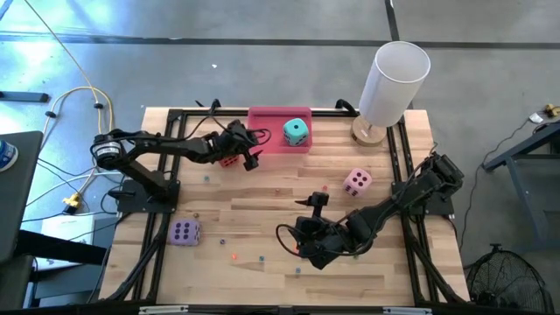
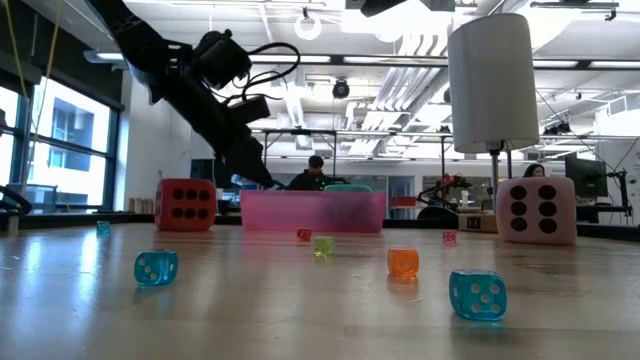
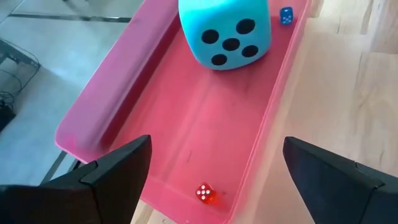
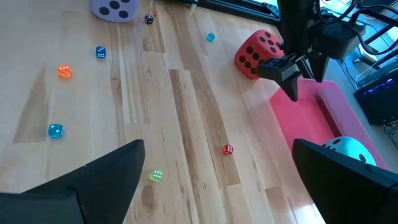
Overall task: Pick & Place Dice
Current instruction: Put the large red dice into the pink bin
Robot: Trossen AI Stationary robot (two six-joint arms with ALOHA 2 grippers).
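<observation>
The left tool (image 1: 252,150) hangs over the near-left end of the pink tray (image 1: 267,118) at about 12 o'clock on the surface (image 1: 262,219), its jaws spread wide and empty; in its wrist view a tiny red die (image 3: 204,193) lies on the tray floor right below them, so the step in hand looks like a drop just made. The teal die (image 1: 296,132) and a tiny blue die (image 3: 286,15) also sit in the tray. The red die (image 1: 229,159) rests just outside the tray, partly under the left arm at 11 o'clock. The pink die (image 1: 356,182) stands at 2 o'clock, the purple die (image 1: 185,233) at 8 o'clock, both well apart from the tray. The right tool (image 1: 313,203) hovers near the centre, jaws wide and empty, with small dice scattered ahead of it: an orange one (image 4: 64,71), a green one (image 4: 156,176) and another red one (image 4: 227,150). The next move probably calls for the left tool to lift clear of the tray wall and swing to the red die beside it, while the right takes a nearby small die. Open room is wide across the middle; the tight spots are the tray rim, the lamp (image 1: 391,83) at 1 o'clock and the black frame rails (image 1: 411,188) along the edges.
</observation>
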